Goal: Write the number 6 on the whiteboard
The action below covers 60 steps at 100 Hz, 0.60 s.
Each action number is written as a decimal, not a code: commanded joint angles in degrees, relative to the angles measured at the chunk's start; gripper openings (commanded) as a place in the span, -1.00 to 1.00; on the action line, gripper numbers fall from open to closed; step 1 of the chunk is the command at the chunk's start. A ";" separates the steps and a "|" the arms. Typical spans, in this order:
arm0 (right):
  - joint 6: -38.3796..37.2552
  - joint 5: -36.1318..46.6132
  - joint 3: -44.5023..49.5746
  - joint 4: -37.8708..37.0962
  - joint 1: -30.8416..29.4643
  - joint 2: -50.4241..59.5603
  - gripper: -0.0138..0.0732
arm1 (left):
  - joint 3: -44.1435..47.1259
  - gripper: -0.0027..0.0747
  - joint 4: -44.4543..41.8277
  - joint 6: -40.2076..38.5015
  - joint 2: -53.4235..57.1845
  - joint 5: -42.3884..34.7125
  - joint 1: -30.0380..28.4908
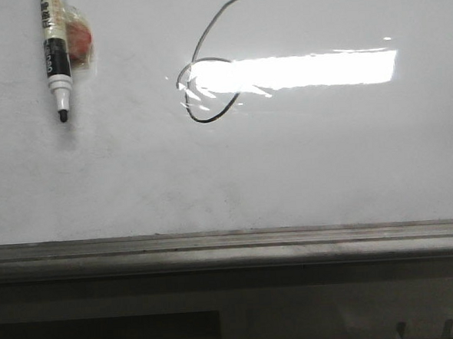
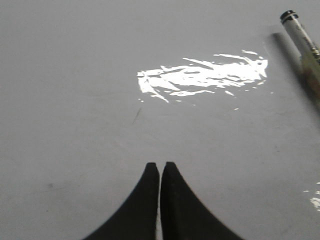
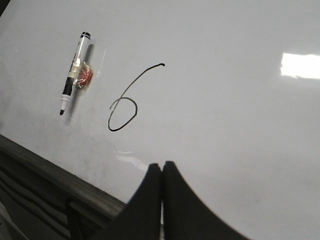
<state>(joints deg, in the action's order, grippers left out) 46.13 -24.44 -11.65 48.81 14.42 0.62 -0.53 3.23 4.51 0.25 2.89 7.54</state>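
Note:
The number 6 [image 1: 205, 63] is drawn in thin black line on the whiteboard [image 1: 326, 156], a long curved stroke ending in a small loop; it also shows in the right wrist view [image 3: 125, 102]. A white-and-black marker [image 1: 55, 53] lies on the board left of it, tip down, with a red blob beside it. It shows in the right wrist view [image 3: 73, 71] and at the left wrist view's edge [image 2: 304, 45]. My left gripper [image 2: 160, 165] is shut and empty over bare board. My right gripper [image 3: 161, 164] is shut and empty, off the 6, near the ledge.
A grey metal ledge [image 1: 231, 246] runs along the board's lower edge, also in the right wrist view [image 3: 55, 177]. A bright ceiling-light glare [image 1: 305, 70] crosses the loop of the 6. Neither gripper shows in the front view.

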 commanded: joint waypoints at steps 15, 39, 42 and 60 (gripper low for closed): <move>0.57 3.86 -1.39 1.21 -0.36 -0.57 -0.83 | 2.90 -0.98 0.38 -0.72 1.73 -3.69 -1.30; 0.57 3.86 -1.39 1.21 -0.36 -0.57 -0.83 | 2.90 -0.98 1.18 -0.72 1.73 -3.69 -1.43; 0.57 3.86 -1.39 1.21 -0.36 -0.57 -0.83 | 2.90 -0.98 1.18 -0.72 1.73 -3.69 -1.43; 0.57 3.86 -1.39 1.21 -0.36 -0.57 -0.83 | 2.90 -0.98 1.53 -0.72 1.73 -3.69 -2.29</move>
<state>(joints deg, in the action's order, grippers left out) 46.13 -24.32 -11.65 48.81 14.42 0.62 -0.53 4.11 4.26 0.25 3.23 5.94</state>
